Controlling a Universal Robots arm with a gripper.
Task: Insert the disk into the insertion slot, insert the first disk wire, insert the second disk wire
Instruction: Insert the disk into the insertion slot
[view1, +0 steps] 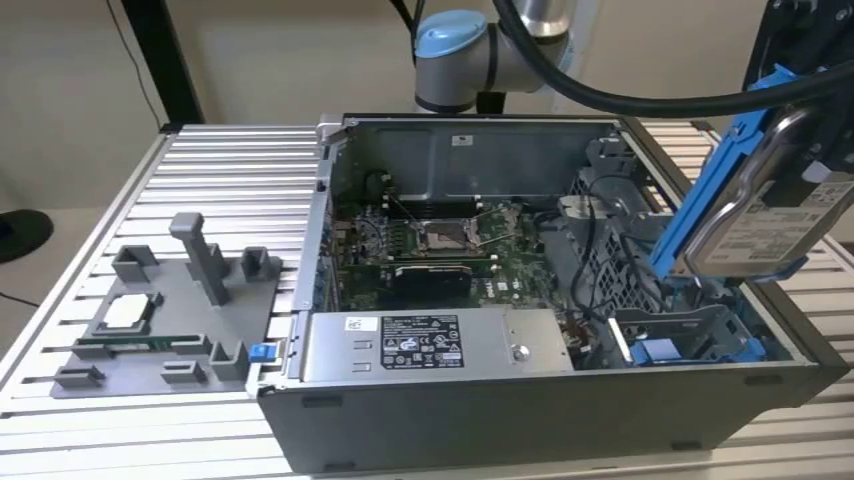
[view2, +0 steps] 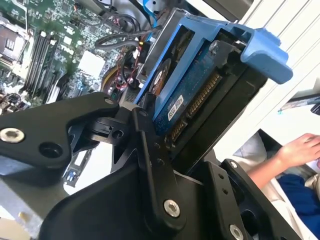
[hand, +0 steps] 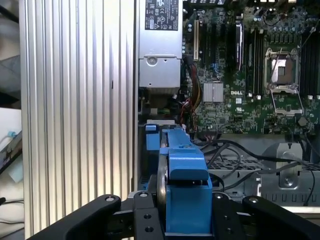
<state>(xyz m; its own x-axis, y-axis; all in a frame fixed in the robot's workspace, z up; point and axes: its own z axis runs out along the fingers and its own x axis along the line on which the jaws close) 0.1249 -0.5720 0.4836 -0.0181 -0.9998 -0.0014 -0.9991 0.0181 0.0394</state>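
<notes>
— How do the jaws stand?
— Closed on the disk (hand: 184, 165); we see our gripper (hand: 182, 200) pinching its blue frame from both sides.
— And where is the disk?
— Tilted in the air above the insertion slot (view1: 687, 325), at the exterior view's right of the computer case (view1: 534, 420) — seemingly clear of its mouth. The motherboard (hand: 240, 75) lies beyond.

In the exterior view a white-and-black label (view1: 418, 343) sits on the grey box (view1: 327, 355) at the lower middle of the frame, and a white label (view1: 781, 225) covers the face of the disk (view1: 750, 178) at the right edge; the print on both is too small to make out. In the first wrist view short white lettering (hand: 233, 92) stands on the green motherboard (hand: 225, 60), just beside a square silver heatsink (hand: 213, 93).
</notes>
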